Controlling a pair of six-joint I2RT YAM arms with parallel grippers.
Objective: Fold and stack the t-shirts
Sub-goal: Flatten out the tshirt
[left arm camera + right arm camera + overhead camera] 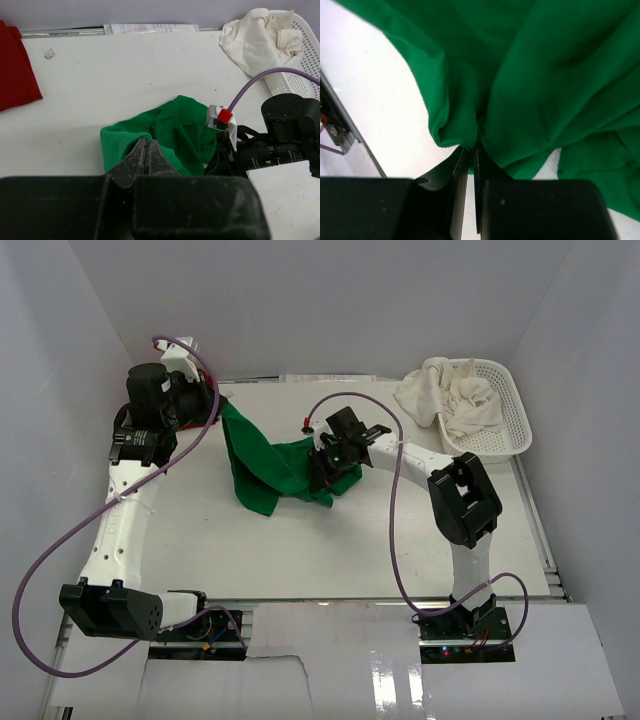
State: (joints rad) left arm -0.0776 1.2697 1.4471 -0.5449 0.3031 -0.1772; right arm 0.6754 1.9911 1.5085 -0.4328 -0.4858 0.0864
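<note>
no legible text; just blurred, unreadable print on a white paper strip (pixel 152 28)

One green t-shirt (pixel 268 465). One red t-shirt (pixel 15 70). A crumpled heap of cream-white t-shirts (pixel 445 398), too tangled to count. One white mesh basket (pixel 512 415). Two end effectors: the left end effector (pixel 147 145) and the right end effector (pixel 471 150). One worktop (pixel 300 550).

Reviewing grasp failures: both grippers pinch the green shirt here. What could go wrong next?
1. The right gripper pinches the green t-shirt only at its fingertips; the cloth could slip out under pull.
2. The shirt sits bunched between it and the left gripper, so any fold may lock in creases.
3. The purple cable runs close over the cloth and might snag.
</note>
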